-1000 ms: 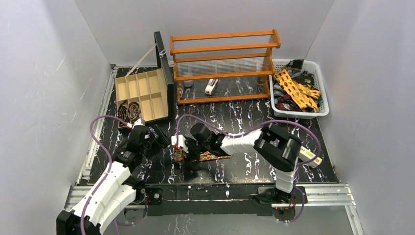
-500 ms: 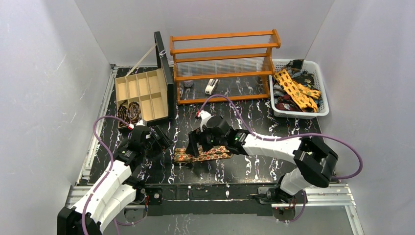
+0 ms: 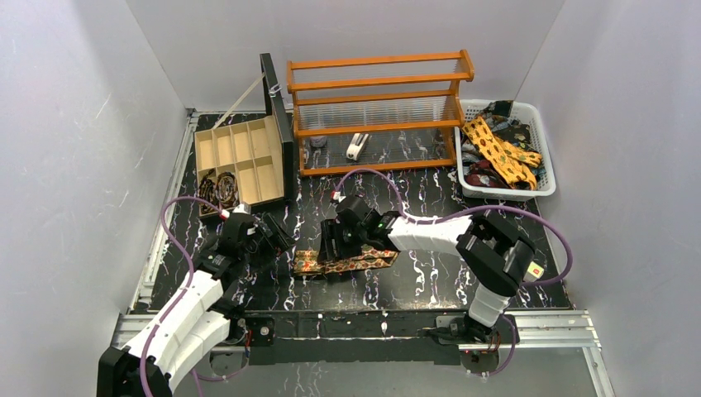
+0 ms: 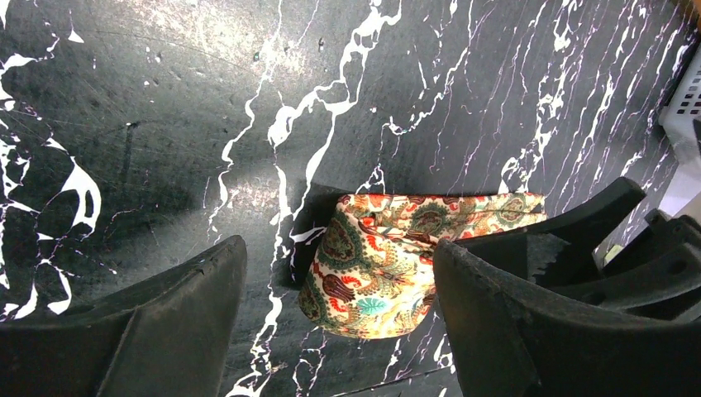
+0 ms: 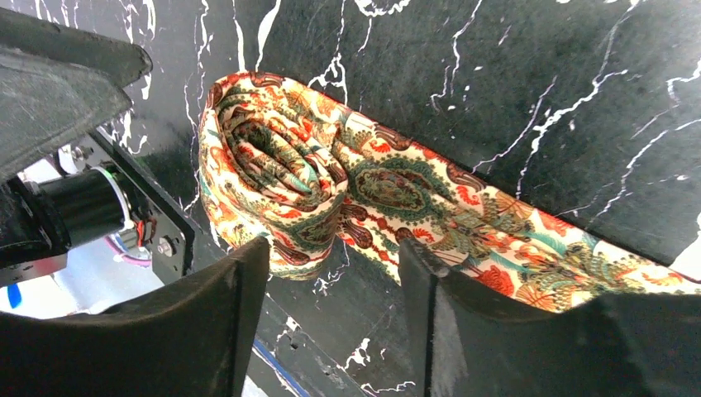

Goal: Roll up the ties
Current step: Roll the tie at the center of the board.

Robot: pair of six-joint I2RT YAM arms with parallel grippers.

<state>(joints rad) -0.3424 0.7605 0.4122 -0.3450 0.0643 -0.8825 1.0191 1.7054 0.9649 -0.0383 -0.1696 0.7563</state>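
Since the tie (image 3: 347,262) lies central on the table (image 3: 430,285) with only its left end coiled, we judge rolling barely begun; our right gripper (image 3: 331,246) hovers spread over it, our left gripper (image 3: 277,234) gapes just left. Next: pinch that coil, turn rightward.

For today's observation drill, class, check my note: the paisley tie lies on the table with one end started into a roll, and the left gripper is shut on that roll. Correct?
Not quite: the left gripper is open, spread wide, as the left wrist view shows. The paisley tie does lie on the table with one end started into a roll.
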